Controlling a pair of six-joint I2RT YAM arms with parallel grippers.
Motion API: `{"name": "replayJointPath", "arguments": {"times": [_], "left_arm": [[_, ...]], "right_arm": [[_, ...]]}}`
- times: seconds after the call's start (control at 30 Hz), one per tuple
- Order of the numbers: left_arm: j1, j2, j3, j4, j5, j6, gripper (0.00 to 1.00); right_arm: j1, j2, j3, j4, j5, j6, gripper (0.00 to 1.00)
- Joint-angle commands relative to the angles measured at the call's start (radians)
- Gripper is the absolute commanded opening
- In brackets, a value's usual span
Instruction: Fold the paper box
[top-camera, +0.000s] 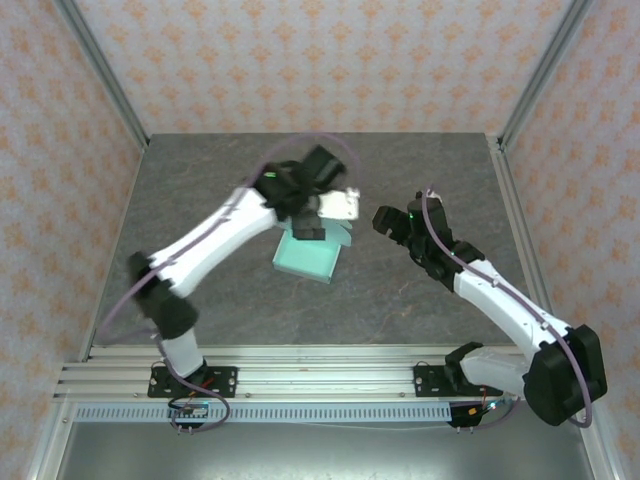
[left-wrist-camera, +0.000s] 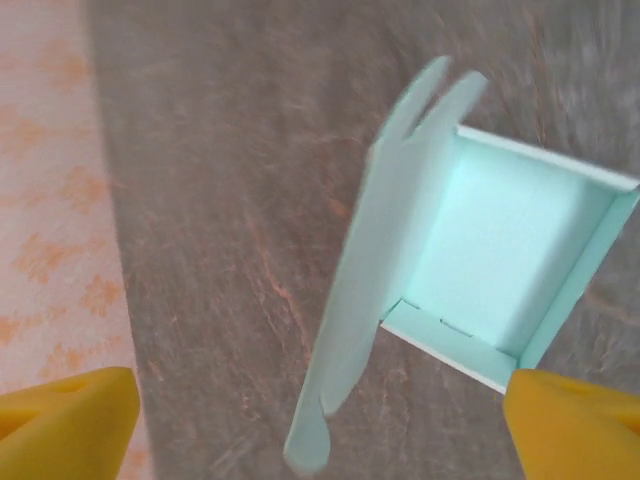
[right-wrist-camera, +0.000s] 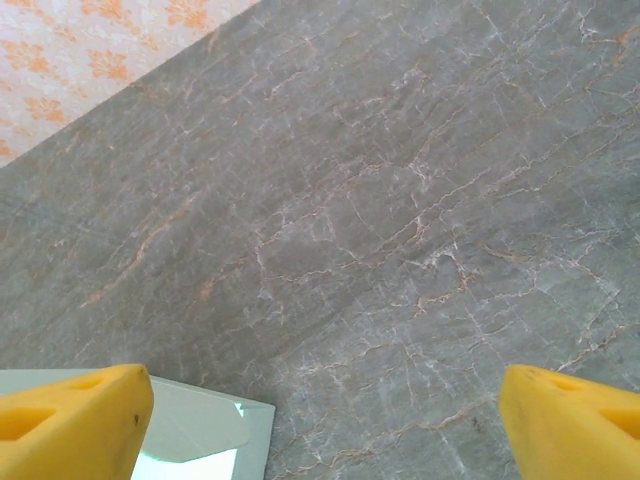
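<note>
Beneath the left gripper (left-wrist-camera: 322, 418), we see the paper box (left-wrist-camera: 500, 260) resting on the grey surface (top-camera: 200, 200) as a shallow open tray. One long flap with rounded tabs stands up along its side. We note this gripper's yellow fingers (left-wrist-camera: 70, 415) spread wide, with nothing held between them. Off to its right, the right gripper (right-wrist-camera: 320, 420) hangs over bare surface, likewise wide open and empty. A pale corner of the box lies just beside one of its fingers.

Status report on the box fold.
Left gripper open over the paper box. Right gripper open beside it. Walls up, long tabbed flap loose. Nothing in the way.
</note>
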Motion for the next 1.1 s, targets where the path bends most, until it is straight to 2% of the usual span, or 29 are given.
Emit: {"name": "replayJointPath", "arguments": {"times": [0.0,0.1,0.2,0.27,0.4,0.47,0.57,0.7,0.87,1.07], "left_arm": [[0.185,-0.228,-0.221,0.311,0.249,-0.299,0.96],[0.335,-0.388,-0.519,0.564,0.32,-0.56,0.97],[0.413,-0.478,-0.768,0.76,0.323,-0.738,1.0],[0.461,-0.488,-0.891,0.886,0.334,-0.847,1.0],[0.569,-0.397,-1.003,1.084,0.49,-0.996,1.0],[0.597,-0.34,-1.01,1.139,0.559,-1.006,1.0],[0.603,-0.265,-0.962,1.092,0.651,-0.927,1.0],[0.602,-0.244,-0.969,1.112,0.809,-0.823,1.0],[0.598,-0.224,-0.935,1.024,0.83,-0.726,1.0],[0.57,-0.163,-0.905,1.011,0.806,-0.692,1.0]], "right_arm": [[0.066,-0.044,-0.008,0.002,0.097,-0.052,0.88],[0.124,-0.067,-0.024,0.013,0.144,-0.07,0.86],[0.158,-0.086,-0.048,0.036,0.139,-0.097,0.83],[0.177,-0.086,-0.056,0.045,0.127,-0.117,0.83],[0.193,-0.067,-0.082,0.079,0.085,-0.142,0.84],[0.196,-0.05,-0.082,0.083,0.065,-0.153,0.84],[0.206,-0.029,-0.076,0.095,0.052,-0.168,0.83],[0.226,-0.002,-0.08,0.133,0.038,-0.183,0.8],[0.24,0.049,-0.082,0.195,0.007,-0.203,0.77],[0.248,0.171,-0.034,0.237,0.002,-0.24,0.76]]}}
